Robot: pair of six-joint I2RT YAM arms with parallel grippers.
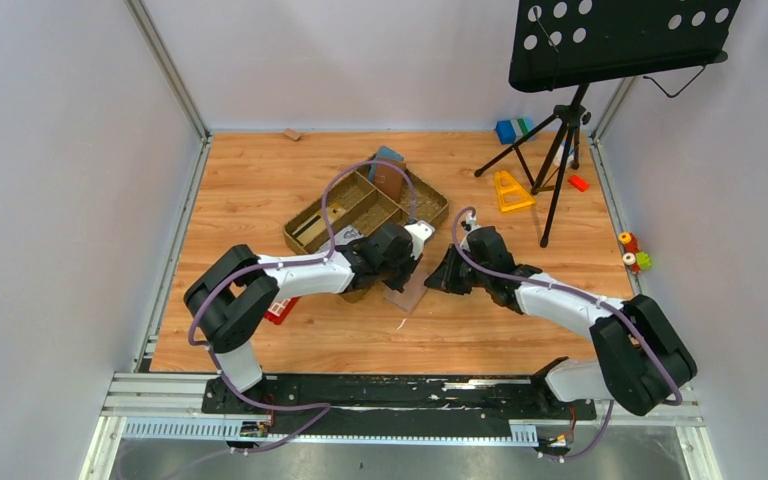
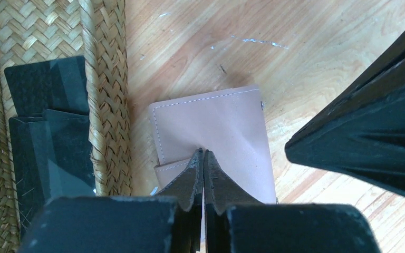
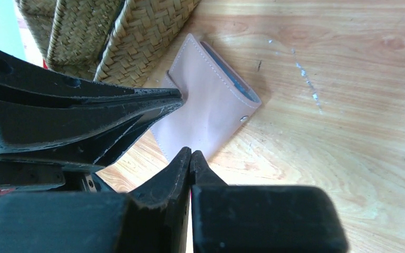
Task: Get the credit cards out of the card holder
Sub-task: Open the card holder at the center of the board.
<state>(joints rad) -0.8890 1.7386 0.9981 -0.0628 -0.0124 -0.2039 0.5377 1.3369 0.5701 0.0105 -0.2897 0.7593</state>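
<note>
The tan card holder [image 2: 216, 124] lies closed and flat on the wooden table, right beside the woven basket [image 2: 108, 105]; it also shows under both grippers in the top view [image 1: 410, 292]. My left gripper [image 2: 204, 153] is shut, its tips pressed on the holder's cover near the small tab [image 2: 169, 171]. My right gripper [image 3: 191, 153] is shut too, its tips at the holder's [image 3: 211, 105] near edge. A blue-grey lining [image 3: 232, 74] shows along one edge. No credit cards show in the holder. Dark cards [image 2: 47, 132] lie in a basket compartment.
The divided basket [image 1: 360, 205] stands behind the holder, a brown and a blue wallet [image 1: 390, 172] upright at its back. A red block [image 1: 280, 310] lies under the left arm. A music stand [image 1: 560, 150] and small toys [image 1: 510, 190] are at the back right.
</note>
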